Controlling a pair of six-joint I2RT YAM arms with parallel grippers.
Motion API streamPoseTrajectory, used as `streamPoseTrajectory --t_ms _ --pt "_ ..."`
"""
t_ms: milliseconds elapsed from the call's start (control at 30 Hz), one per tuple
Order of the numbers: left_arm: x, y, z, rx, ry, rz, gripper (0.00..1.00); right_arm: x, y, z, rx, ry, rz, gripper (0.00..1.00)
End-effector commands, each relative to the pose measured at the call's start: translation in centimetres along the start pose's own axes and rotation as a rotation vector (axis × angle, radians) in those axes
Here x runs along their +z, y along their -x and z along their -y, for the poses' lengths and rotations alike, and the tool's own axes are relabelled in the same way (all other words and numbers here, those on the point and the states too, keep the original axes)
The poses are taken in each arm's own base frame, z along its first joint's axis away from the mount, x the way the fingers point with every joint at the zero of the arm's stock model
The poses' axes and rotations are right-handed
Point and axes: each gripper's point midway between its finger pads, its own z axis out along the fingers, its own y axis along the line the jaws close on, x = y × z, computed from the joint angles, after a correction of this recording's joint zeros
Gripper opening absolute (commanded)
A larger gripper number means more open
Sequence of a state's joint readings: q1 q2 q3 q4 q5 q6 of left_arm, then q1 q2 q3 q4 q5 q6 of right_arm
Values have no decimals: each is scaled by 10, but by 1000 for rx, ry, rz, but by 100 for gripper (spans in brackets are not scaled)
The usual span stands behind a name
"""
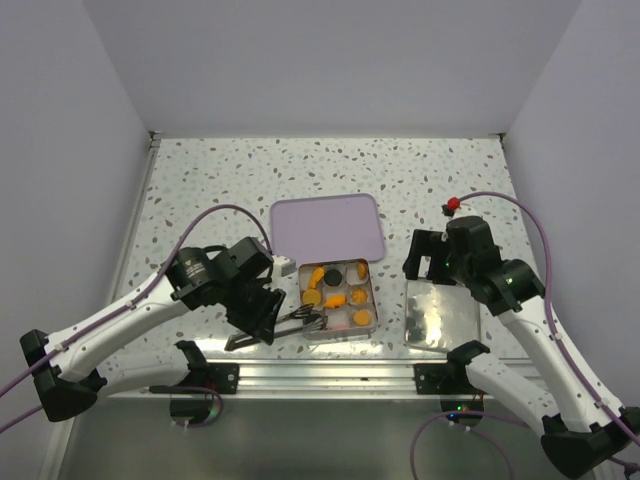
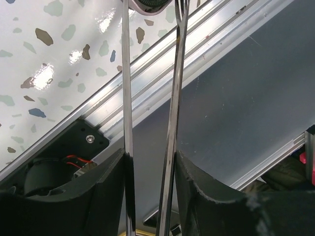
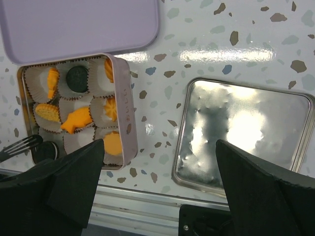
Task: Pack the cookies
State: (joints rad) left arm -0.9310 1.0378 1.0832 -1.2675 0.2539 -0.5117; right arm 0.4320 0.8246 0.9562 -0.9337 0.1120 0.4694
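The cookies, mostly orange with a few black ones, lie in white paper cups inside an open square tin. The right wrist view shows them too: an orange fish-shaped one, a black one and a round orange one, inside the tin's pink wall. My left gripper holds metal tongs, whose arms run between its fingers. The tong tips reach the tin's near left corner, beside a black cookie. My right gripper hangs open and empty over the gap between tin and tray.
A lilac lid lies flat just behind the tin, and shows in the right wrist view. A shiny silver tray lies right of the tin. An aluminium rail runs along the table's near edge.
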Motion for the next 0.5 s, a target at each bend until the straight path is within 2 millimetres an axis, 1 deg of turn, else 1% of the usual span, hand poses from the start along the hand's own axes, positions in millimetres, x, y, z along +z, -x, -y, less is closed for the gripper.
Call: streamPoseTrajectory --t_ms 0,167,267,300,367,400,433,467 --pt "-1 11 10 7 -42 43 49 1 5 -6 -19 27 19 99" --pt "-5 22 13 23 -34 66 55 1 6 -6 -21 29 21 99" --pt "-13 32 15 35 -20 98 57 1 6 -6 -22 30 25 99" --pt "-20 41 17 39 -9 129 57 1 6 -6 -20 28 25 99" --pt "-27 51 21 39 -4 162 57 1 6 -6 -21 27 28 99" --pt "-37 62 24 43 -1 208 57 1 6 -6 -19 27 28 99" --pt "-41 68 26 42 4 227 58 1 6 -5 -19 24 28 99" --pt "-40 74 26 39 16 229 58 1 7 -5 -19 25 30 99"
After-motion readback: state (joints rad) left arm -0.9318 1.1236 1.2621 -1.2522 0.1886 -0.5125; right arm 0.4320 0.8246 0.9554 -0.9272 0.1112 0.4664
